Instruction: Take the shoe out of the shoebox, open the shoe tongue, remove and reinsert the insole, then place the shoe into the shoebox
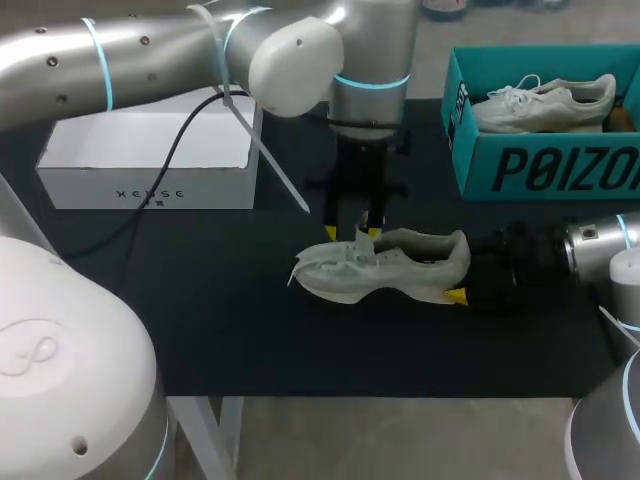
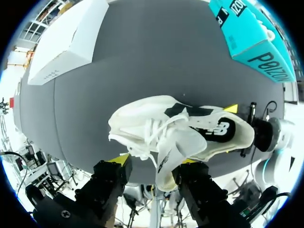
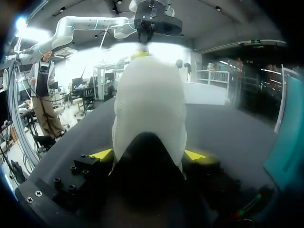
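the step in hand is looking like the tongue opening. the white cardboard box (image 1: pixel 145 160) is sitting at the left of the black worktop (image 1: pixel 200 300). the left jaws are hanging spread over the pale grey lace-up sneaker (image 1: pixel 390 265) lying mid-worktop, its raised tongue (image 2: pixel 173 147) standing between them; whether either tip is touching it is hard to tell. next they are needing to pinch that flap and pull. the right jaws are clamping the heel from both sides, near the open teal shoebox (image 1: pixel 540 170).

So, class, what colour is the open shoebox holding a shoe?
Teal with dark lettering; the shoebox shows best in the head view.
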You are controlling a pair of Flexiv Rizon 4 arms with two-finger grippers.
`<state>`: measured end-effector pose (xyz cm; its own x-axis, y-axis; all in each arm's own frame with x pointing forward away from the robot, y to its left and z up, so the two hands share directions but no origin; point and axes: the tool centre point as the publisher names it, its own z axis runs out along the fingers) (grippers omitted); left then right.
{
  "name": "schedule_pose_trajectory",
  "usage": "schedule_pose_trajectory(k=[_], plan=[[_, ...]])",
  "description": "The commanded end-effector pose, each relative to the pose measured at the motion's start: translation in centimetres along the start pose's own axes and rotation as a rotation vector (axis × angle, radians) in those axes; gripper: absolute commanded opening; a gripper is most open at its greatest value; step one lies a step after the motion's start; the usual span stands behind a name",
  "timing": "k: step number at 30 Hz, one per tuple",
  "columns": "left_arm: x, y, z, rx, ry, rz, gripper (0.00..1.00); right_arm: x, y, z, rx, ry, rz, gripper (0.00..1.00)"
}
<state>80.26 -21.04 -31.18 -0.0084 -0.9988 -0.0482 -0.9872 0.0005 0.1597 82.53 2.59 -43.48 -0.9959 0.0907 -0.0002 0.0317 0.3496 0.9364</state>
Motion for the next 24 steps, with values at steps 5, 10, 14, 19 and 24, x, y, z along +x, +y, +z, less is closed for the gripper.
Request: schedule_pose_trajectory(k=[5,10,14,19,24], plan=[[-1.7,0.8,1.5,-0.019,0.007,-0.035,0.0,0.0,-0.3,0.4,0.002,-0.002,0.001,0.0],[-3.2,1.0,2.6,-0.042,-0.003,-0.074,0.0,0.0,-0.3,0.4,0.002,-0.002,0.001,0.0],[-3.6,0.9,3.3,-0.073,-0.008,-0.099,0.0,0.0,-0.3,0.4,0.002,-0.002,0.001,0.0],[-2.6,0.5,2.4,-0.054,0.014,-0.062,1.0,0.0,-0.3,0.4,0.002,-0.002,0.001,0.0],[-2.1,0.4,-1.1,0.043,-0.001,-0.012,1.0,0.0,-0.3,0.4,0.002,-0.002,0.001,0.0]])
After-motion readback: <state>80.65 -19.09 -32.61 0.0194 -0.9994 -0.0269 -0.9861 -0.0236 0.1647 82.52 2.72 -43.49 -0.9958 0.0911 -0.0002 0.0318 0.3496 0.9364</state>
